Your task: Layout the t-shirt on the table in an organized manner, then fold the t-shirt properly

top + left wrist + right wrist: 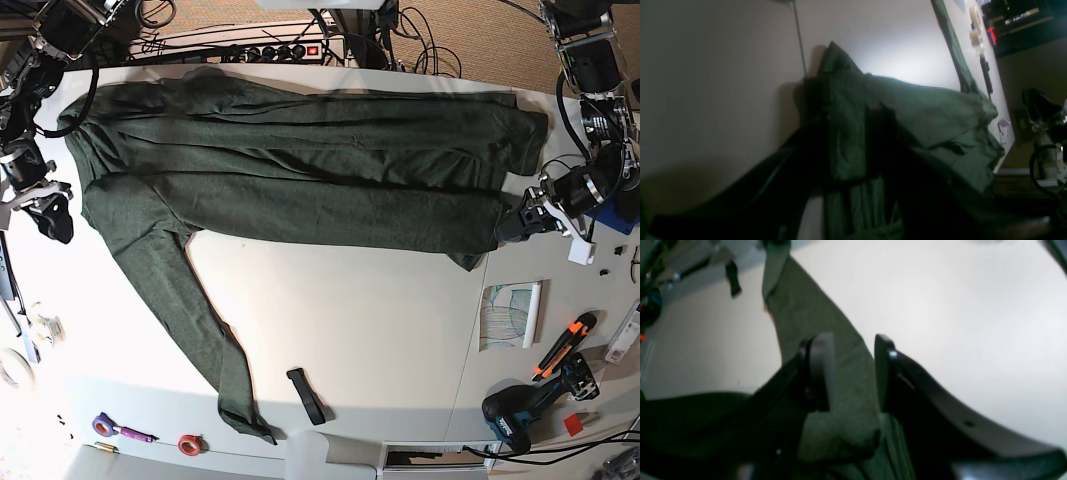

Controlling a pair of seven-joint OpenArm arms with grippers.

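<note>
A dark green long-sleeved t-shirt (pixel 300 170) lies spread across the far side of a white bench (pixel 380 320), reaching from one pincer to the other. The left pincer (pixel 522 222) is part open over the shirt's hem corner, and in the wrist view a peak of cloth shows beyond its narrowly spaced fingers (pixel 880 133). The right pincer (pixel 55 218) sits at the shoulder end. Cloth shows through the narrow gap between its fingers (pixel 820 373), but it lies well below and is not pinched. One sleeve runs away from the right pincer toward a black strap (pixel 306 395). Near the left pincer lies a printed paper sheet (pixel 505 315), its marks too small to read.
</note>
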